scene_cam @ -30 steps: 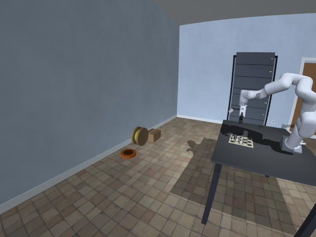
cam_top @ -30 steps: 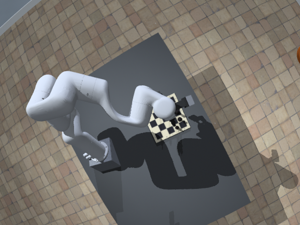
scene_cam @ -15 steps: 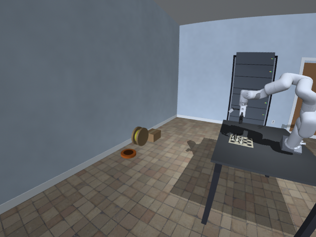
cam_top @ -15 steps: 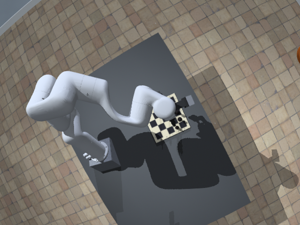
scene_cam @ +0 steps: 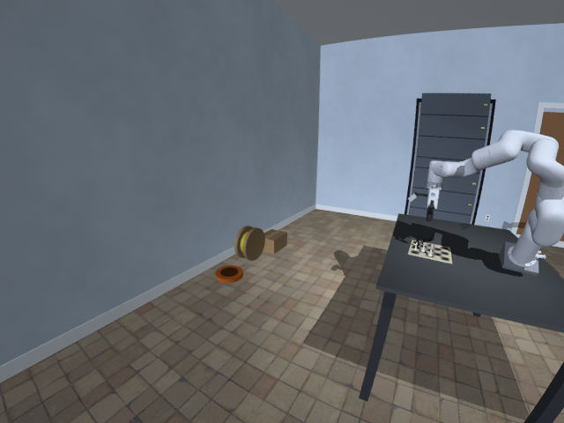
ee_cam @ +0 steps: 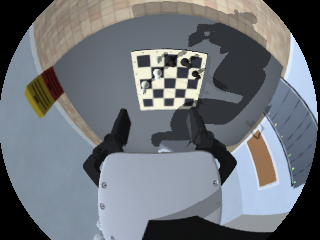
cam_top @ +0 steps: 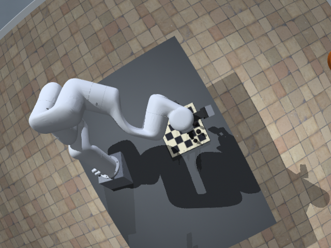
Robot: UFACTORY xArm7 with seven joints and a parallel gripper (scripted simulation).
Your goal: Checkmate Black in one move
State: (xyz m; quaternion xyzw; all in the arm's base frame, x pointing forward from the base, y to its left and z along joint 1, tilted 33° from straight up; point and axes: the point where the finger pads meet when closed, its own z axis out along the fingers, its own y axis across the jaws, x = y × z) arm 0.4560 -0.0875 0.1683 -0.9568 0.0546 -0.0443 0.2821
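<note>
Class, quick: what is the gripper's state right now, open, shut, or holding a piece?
Gripper: open, holding nothing, high above the chessboard.

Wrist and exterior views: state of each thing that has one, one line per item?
End effector: open, nothing between the fingers, held high above the board.
Chessboard: flat on the dark table, mostly outside the arm's shadow.
Chess pieces: upright as far as visible, bunched at one end of the board; too small to identify.
Cable spool: on its edge beside the cardboard box.
Orange ring: flat on the floor.
</note>
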